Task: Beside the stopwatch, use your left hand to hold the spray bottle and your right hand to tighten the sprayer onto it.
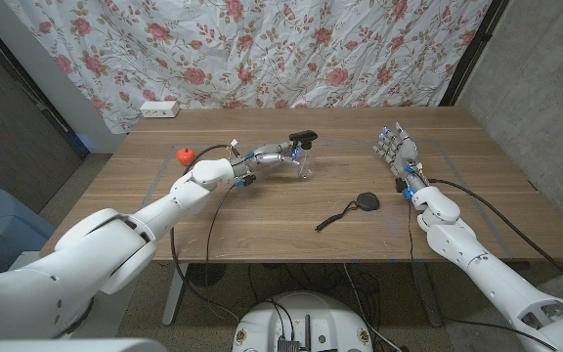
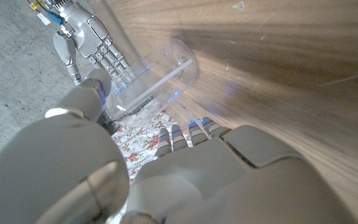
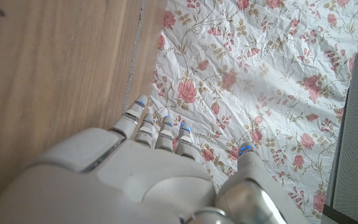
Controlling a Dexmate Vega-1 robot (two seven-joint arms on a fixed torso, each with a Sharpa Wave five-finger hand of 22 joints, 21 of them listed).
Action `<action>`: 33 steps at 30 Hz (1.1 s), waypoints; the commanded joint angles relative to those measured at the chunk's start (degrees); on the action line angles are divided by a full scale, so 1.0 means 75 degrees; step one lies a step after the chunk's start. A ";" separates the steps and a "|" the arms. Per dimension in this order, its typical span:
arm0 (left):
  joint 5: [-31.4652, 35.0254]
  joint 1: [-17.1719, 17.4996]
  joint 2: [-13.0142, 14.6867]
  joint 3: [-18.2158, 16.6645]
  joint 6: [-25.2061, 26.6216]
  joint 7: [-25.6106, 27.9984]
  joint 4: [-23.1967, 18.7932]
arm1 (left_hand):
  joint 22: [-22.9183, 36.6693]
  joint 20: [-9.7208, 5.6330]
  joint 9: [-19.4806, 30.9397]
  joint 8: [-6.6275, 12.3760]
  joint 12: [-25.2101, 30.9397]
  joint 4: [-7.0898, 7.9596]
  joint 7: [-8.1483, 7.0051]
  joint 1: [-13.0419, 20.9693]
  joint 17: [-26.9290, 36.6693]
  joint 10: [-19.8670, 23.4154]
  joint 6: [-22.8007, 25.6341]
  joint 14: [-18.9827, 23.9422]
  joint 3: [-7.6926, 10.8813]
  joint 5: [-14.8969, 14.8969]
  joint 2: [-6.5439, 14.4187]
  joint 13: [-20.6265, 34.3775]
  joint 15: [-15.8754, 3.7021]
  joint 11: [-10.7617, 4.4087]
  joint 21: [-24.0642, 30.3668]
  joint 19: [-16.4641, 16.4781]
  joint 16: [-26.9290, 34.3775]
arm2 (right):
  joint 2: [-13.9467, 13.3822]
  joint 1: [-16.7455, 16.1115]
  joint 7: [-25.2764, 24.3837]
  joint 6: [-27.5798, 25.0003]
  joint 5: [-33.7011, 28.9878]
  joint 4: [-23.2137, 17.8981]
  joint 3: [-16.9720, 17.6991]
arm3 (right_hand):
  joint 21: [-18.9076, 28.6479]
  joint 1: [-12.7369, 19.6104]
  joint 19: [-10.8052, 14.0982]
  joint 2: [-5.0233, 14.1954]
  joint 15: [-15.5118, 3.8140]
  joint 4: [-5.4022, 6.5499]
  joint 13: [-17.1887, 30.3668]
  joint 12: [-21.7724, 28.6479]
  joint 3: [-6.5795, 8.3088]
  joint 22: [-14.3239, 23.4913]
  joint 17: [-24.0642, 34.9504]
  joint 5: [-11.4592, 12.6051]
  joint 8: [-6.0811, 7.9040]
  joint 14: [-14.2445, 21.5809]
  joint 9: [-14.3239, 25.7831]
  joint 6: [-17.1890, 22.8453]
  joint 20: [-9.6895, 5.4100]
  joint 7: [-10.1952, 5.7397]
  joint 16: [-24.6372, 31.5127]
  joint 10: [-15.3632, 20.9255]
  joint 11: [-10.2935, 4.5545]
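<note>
step: left hand (image 1: 270,156) is open around the bottle (image 1: 304,166); hold phase not yet set, tightening not yet begun.
left fingers: around the clear bottle (image 2: 157,74), not closed on it.
right hand (image 1: 397,149): hanging over the worktop (image 1: 262,210) well apart from the bottle, fingers apart and reaching up, holding nothing.
bottle: standing roughly upright at mid-worktop, far side, black sprayer (image 1: 304,136) sitting on top.
stopwatch (image 1: 366,202): lying near the front with its cord trailing left; bottle is sitting behind it, not right beside it.
contents: bottle is looking clear and empty; can't tell for sure.
next: right hand needs to be crossing over to the sprayer, closing on it and twisting while left is keeping the bottle steady.
other: red object (image 1: 185,154) lying near the left edge.
</note>
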 commanded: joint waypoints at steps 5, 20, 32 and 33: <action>0.0157 -0.0387 -0.0550 0.0167 -0.0485 0.0080 0.1093 | 0.0012 -0.0501 0.0022 0.0233 0.0116 -0.0008 0.0014 0.0483 0.0034 0.0649 0.0533 0.0751 -0.0134 -0.0026 0.0002 0.0053 -0.0184 -0.0145 -0.0031 0.0356 0.0086 | 0.0314 -0.0005 0.0346 0.0219 0.0596 0.0273 0.0271 | 0.0037 -0.0008 -0.0010 0.0073 0.0041 -0.0015 0.0011 0.0023 0.0017 0.0031 -0.0012 -0.0007 0.0028 -0.0008 0.0038 -0.0014 0.0045 0.0032 0.0052 -0.0046 0.0014; 0.0216 -0.0413 -0.0752 0.0173 -0.0644 0.0521 0.1383 | 0.0014 -0.0608 0.0136 0.0908 0.0269 -0.0013 0.0028 0.1491 0.0062 0.1994 0.2017 0.2193 -0.0484 -0.0068 -0.0031 0.0158 -0.0467 -0.0323 -0.0048 0.0969 0.0154 | 0.0291 0.0080 0.0445 0.0196 0.0582 0.0384 0.0280 | 0.0043 -0.0007 -0.0008 0.0081 0.0049 -0.0021 0.0011 0.0026 0.0014 0.0031 -0.0028 -0.0008 0.0037 -0.0003 0.0038 -0.0005 0.0057 0.0032 0.0062 -0.0044 0.0009; 0.0296 -0.0539 -0.1014 0.0226 -0.0842 0.0877 0.1866 | 0.0024 -0.0732 0.0271 0.1531 0.0540 0.0050 0.0151 0.2220 0.0121 0.3223 0.2898 0.3417 -0.0973 -0.0096 0.0096 0.0354 -0.0740 -0.0443 0.0013 0.1753 0.0337 | 0.0210 0.0050 0.0324 0.0105 0.0483 0.0307 0.0256 | 0.0045 -0.0004 -0.0008 0.0091 0.0047 -0.0025 0.0011 0.0027 0.0015 0.0032 -0.0040 -0.0009 0.0037 -0.0008 0.0038 -0.0009 0.0043 0.0035 0.0066 -0.0047 0.0013; 0.0311 -0.0554 -0.1034 0.0238 -0.0861 0.0910 0.1906 | 0.0022 -0.0732 0.0284 0.1601 0.0575 0.0060 0.0125 0.2264 0.0129 0.3346 0.2998 0.3498 -0.1026 -0.0093 0.0121 0.0378 -0.0754 -0.0439 0.0014 0.1822 0.0351 | 0.0204 0.0047 0.0317 0.0097 0.0476 0.0299 0.0253 | 0.0046 -0.0004 -0.0007 0.0092 0.0050 -0.0025 0.0011 0.0027 0.0015 0.0032 -0.0041 -0.0009 0.0037 -0.0007 0.0038 -0.0010 0.0044 0.0036 0.0067 -0.0046 0.0008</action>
